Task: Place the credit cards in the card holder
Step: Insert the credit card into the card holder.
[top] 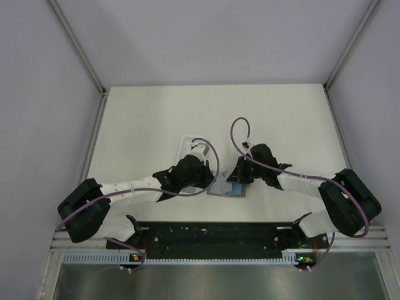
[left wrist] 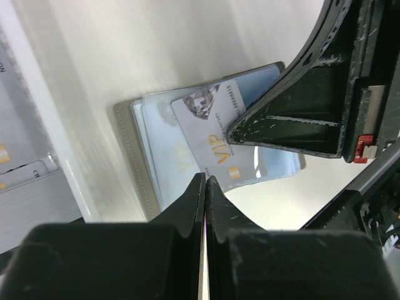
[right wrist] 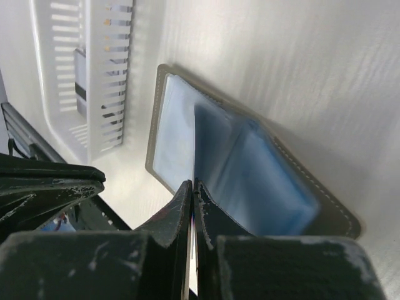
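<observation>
Card, we note, lies just beyond left pincer (shut; load unclear), long axis slanting away-left; right pincer pinches a leaf of wallet.

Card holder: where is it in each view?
Top external: card holder at the picture's centre.
Left wrist: card holder at centre, lying open, VIP card on it.
Right wrist: card holder from centre to lower right, open.
Shared landmark: white tray, at the left edge in left wrist, upper left in right wrist.
</observation>
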`<state>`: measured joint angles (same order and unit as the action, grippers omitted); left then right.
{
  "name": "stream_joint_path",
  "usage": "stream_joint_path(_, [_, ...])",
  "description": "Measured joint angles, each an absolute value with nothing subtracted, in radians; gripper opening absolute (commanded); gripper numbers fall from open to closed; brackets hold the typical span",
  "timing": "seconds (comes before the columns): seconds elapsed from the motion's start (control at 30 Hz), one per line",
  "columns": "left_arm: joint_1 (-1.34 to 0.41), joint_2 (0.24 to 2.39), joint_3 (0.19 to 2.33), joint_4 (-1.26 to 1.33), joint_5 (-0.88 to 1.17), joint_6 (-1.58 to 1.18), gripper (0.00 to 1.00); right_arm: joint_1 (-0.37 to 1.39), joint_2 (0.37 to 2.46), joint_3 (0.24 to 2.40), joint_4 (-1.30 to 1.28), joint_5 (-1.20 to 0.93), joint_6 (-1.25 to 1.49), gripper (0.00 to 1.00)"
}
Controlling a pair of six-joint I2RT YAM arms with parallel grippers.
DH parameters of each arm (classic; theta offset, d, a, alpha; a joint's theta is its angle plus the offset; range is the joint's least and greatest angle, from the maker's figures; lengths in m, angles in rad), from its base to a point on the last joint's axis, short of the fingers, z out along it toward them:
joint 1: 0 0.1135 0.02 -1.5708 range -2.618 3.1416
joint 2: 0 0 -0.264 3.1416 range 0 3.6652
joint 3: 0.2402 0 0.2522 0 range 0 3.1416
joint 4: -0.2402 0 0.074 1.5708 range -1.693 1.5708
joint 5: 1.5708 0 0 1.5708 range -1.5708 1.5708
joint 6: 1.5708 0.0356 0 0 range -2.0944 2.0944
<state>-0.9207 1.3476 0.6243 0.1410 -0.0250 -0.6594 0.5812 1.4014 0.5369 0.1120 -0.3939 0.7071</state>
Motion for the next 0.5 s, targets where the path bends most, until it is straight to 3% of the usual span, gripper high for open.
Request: stream_joint_path(0.5, [-0.912,1.547,0.678,0.075,-0.065,-0.656,0.00,0.583,1.315,0.517,0.102,-0.281,0.745,0.00])
